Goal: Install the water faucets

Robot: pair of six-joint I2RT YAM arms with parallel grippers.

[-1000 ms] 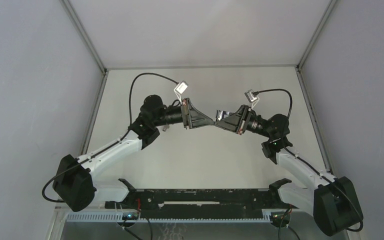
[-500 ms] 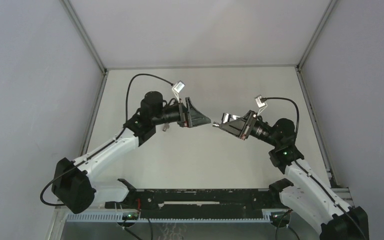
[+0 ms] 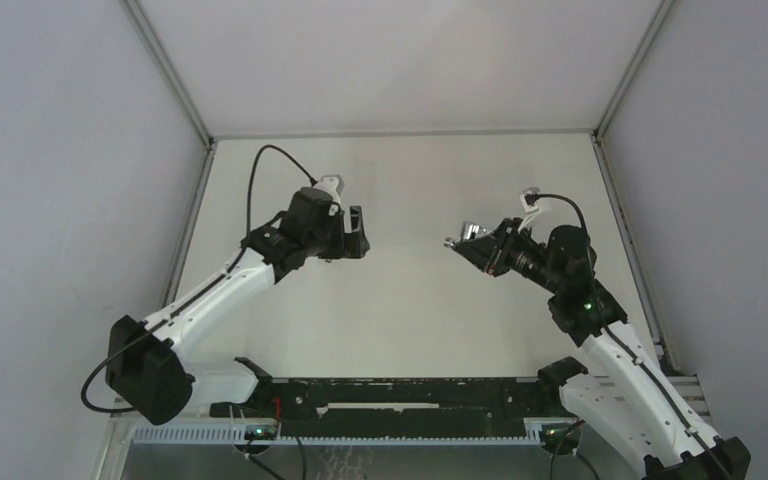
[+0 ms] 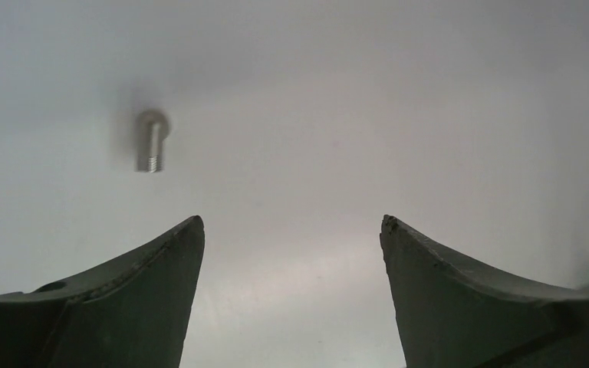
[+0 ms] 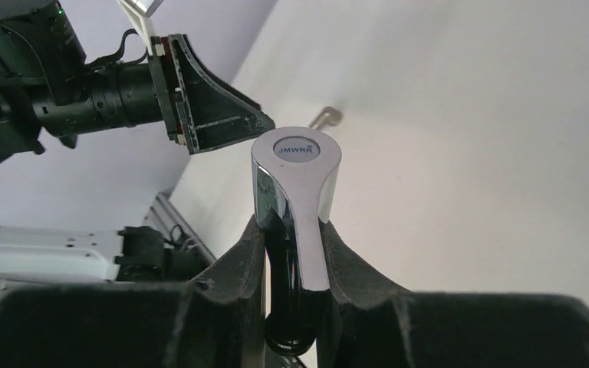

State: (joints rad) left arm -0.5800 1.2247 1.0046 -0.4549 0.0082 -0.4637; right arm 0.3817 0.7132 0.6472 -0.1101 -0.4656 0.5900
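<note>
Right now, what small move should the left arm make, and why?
Probably slide the left gripper sideways until the threaded stub sits between its open fingers. In the wrist view the stub lies on the table beyond the left-hand finger; the right gripper holds the chrome faucet body.

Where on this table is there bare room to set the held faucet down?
Widest bare table lies between left end effector and right end effector, and back to the black base rail. The far strip by the back wall is bare too. Crowded only under the left one, where the stubby threaded part lies. The right one grips the faucet.
</note>
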